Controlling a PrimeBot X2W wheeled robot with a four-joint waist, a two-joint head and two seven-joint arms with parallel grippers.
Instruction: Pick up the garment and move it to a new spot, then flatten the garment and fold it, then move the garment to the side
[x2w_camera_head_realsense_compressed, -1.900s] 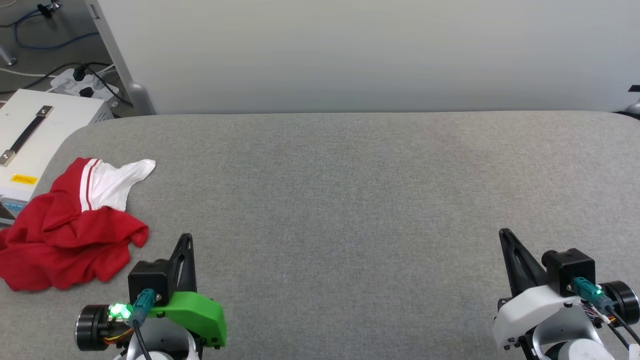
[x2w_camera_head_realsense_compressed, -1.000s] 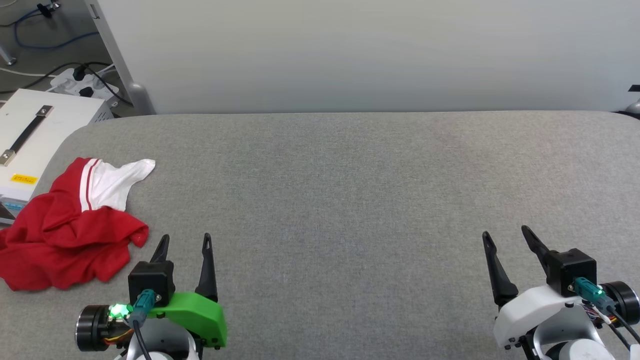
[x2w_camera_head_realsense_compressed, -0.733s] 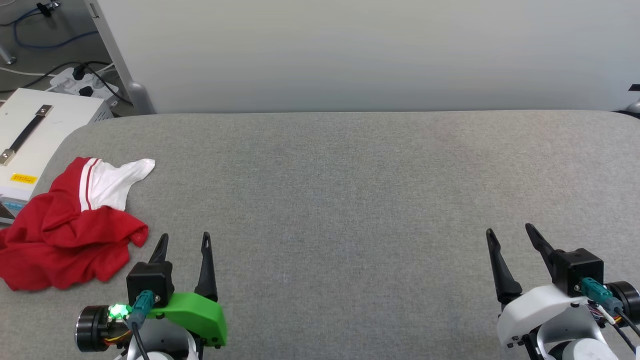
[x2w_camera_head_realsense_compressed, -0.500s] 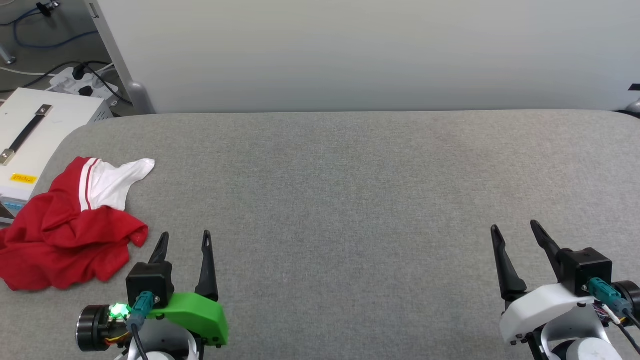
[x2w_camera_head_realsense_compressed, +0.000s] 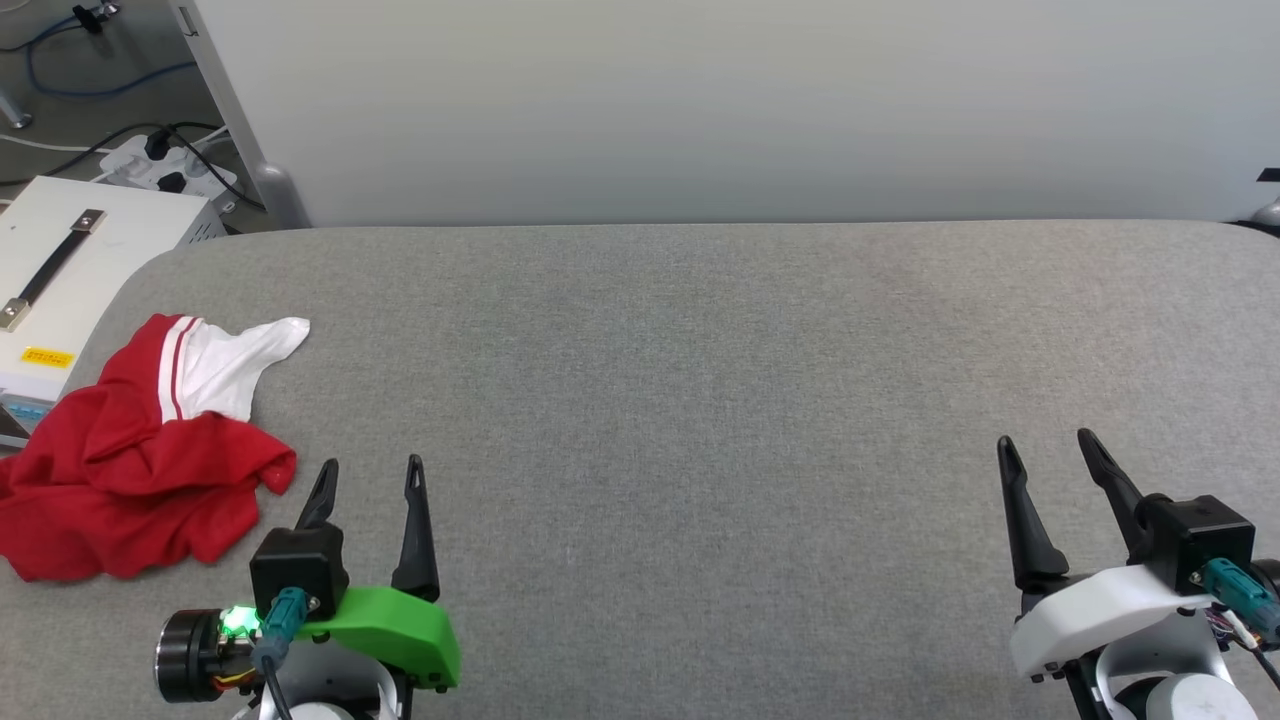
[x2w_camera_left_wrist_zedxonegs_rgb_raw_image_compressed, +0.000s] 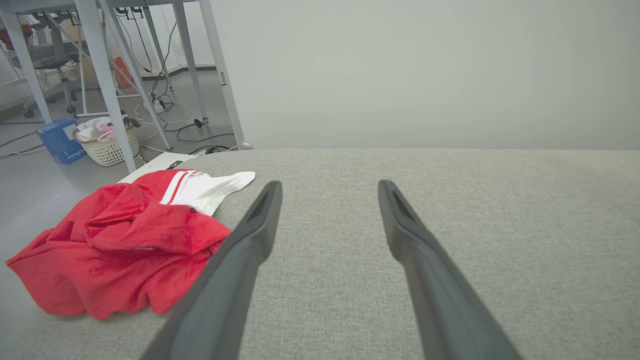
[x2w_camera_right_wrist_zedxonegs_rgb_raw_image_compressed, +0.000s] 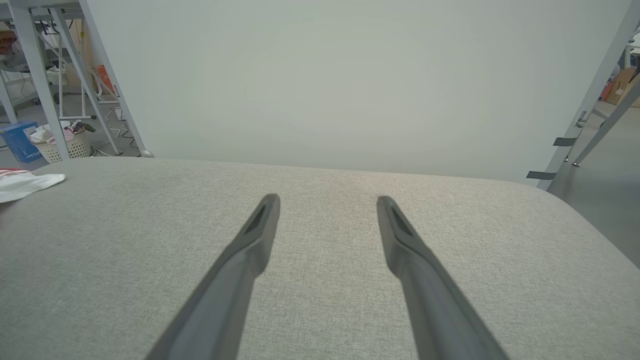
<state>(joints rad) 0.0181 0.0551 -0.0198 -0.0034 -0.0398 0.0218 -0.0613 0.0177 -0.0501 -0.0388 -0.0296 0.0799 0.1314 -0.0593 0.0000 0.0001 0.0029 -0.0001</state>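
With both the left gripper (x2w_camera_head_realsense_compressed: 370, 475) and right gripper (x2w_camera_head_realsense_compressed: 1045, 452) spread wide and empty, the garment (x2w_camera_head_realsense_compressed: 140, 460), crumpled at the head view's left edge over the table (x2w_camera_head_realsense_compressed: 700, 400) rim, could slide off if snagged.

We face a grey fabric surface (x2w_camera_head_realsense_compressed: 700, 350) before a pale panel (x2w_camera_head_realsense_compressed: 700, 100) — far left, a white box (x2w_camera_head_realsense_compressed: 100, 270) and power strip (x2w_camera_head_realsense_compressed: 165, 165) on grey floor (x2w_camera_head_realsense_compressed: 90, 115).

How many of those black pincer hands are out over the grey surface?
2. The left gripper sits lower left beside the red garment; the right gripper sits lower right. Both are open.
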